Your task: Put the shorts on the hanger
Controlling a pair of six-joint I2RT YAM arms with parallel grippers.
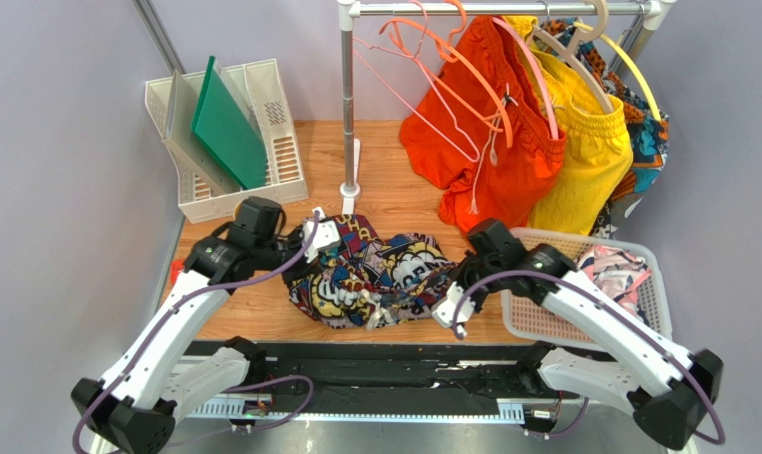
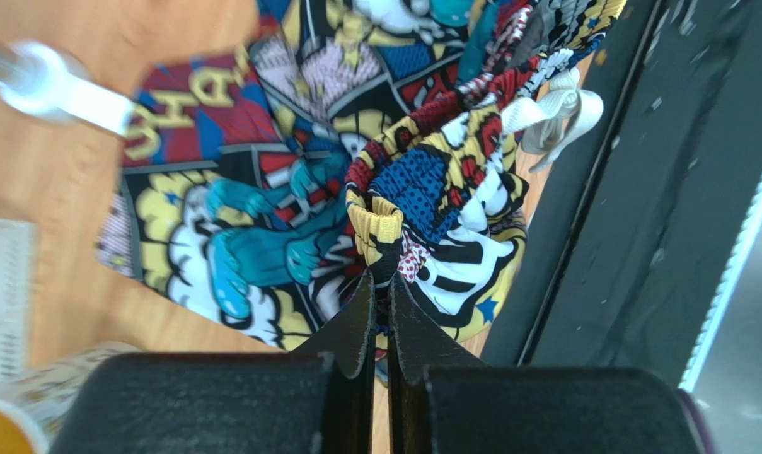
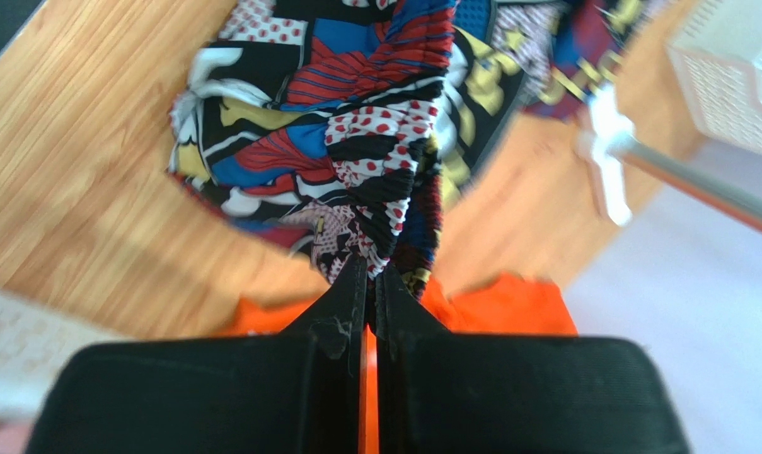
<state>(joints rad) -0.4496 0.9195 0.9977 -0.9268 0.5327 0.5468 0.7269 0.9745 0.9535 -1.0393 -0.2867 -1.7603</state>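
Note:
The comic-print shorts (image 1: 380, 272) lie bunched on the wooden table between both arms. My left gripper (image 1: 340, 252) is at their left end, shut on the gathered waistband (image 2: 380, 227); in the left wrist view its tips (image 2: 382, 280) pinch the yellow-and-black elastic, and the white drawstring (image 2: 555, 113) hangs to the right. At the right end of the shorts my right gripper (image 1: 448, 272) is shut on the waistband, its tips (image 3: 373, 270) biting the dotted fabric (image 3: 380, 161). The thin pale pink hanger (image 1: 408, 103) hangs empty on the rail at the back.
Orange shorts (image 1: 489, 142), yellow shorts (image 1: 588, 156) and a patterned garment (image 1: 645, 132) hang on the rail beside a thicker orange hanger (image 1: 470, 66). The rail post (image 1: 348, 113) stands behind the shorts. A white rack (image 1: 280, 142) sits back left, a white basket (image 1: 531, 326) on the right.

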